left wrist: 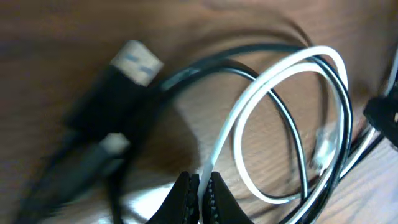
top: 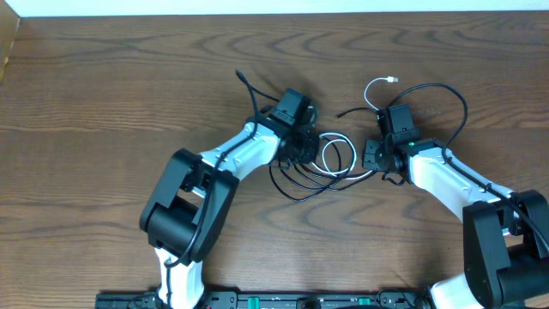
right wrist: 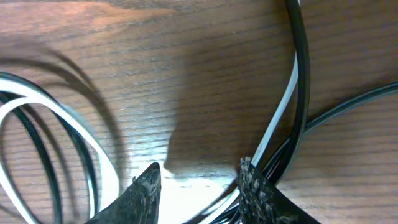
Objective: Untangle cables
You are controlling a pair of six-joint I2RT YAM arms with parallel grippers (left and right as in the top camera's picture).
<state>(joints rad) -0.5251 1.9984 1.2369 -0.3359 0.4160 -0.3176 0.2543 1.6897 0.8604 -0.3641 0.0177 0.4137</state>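
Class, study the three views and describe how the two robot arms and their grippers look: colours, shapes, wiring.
Both the left arm and right arm have white tubular links between bulky black joint housings, with a black wire running along each. The left gripper and right gripper have dark, wedge-shaped fingers with rough, ridged inner faces. A small green light shows at the right wrist.

Dark wood-grain table [top: 103,94], white strip [top: 257,5] along its far edge, tan board [top: 7,47] at left
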